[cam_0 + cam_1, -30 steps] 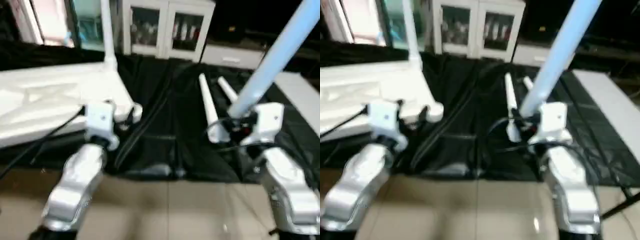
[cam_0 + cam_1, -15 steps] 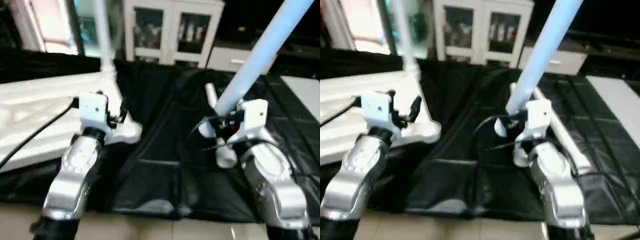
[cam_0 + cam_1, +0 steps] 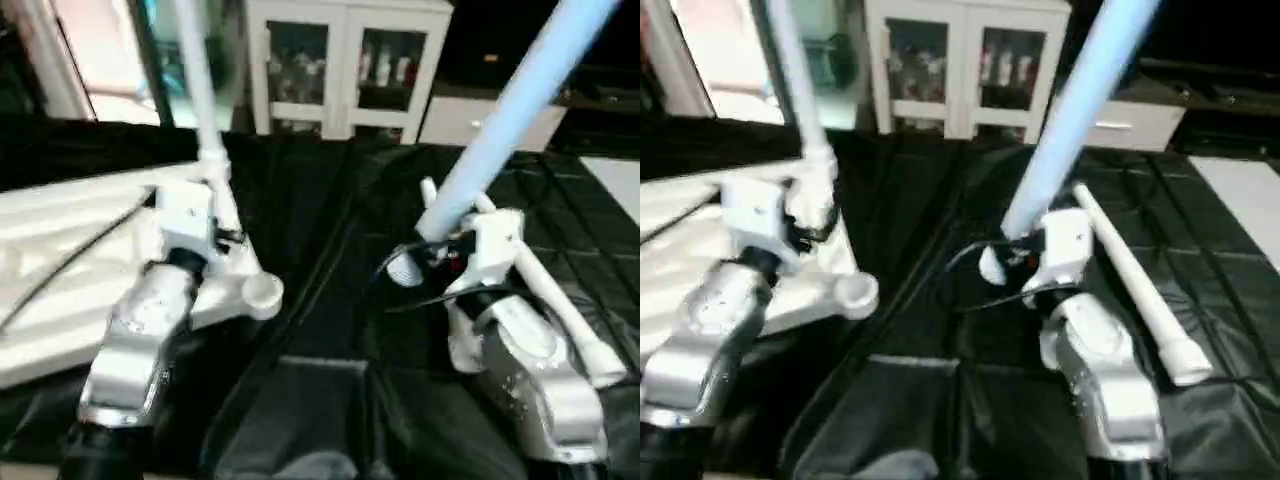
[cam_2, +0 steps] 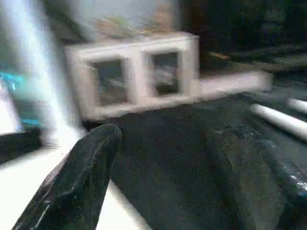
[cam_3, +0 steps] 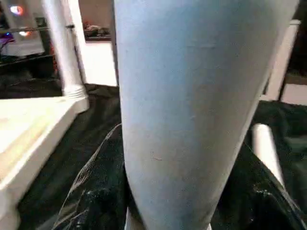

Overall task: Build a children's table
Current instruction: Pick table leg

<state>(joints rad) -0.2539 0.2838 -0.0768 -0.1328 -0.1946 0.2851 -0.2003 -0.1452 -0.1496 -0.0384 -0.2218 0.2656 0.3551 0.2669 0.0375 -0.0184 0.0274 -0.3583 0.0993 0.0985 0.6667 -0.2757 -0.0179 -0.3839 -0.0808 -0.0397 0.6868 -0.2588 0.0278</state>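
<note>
On the black-sheeted work table [image 3: 330, 300], left side: table top [image 3: 70, 270], white moulded plastic, lying underside up, ribbing visible, rounded corner socket [image 3: 262, 292] at the near corner standing empty. One leg [image 3: 200, 90] is already seated upright in the far corner, a smooth tapered white tube.

Left gripper [image 4: 168, 158]: black fingers [image 4: 81, 177] spread wide with nothing between them, positioned over the top's right-hand edge close to the seated leg; judged to be placed for steadying the top while a leg goes in.

Right gripper [image 3: 440, 250]: jaws clamped on the lower end of a second leg [image 3: 520, 90], which rises steeply and leans away toward the robot's right. Holding near the thick end likely leaves that end free to be steered into the empty socket, well apart to the left.

Loose stock: two further legs [image 3: 545, 290] lying flat on the sheet just beside the right gripper, matte white, round-ended.

Background: white cabinets [image 3: 345, 65] with glass doors.

Sheet: glossy, creased black plastic.
</note>
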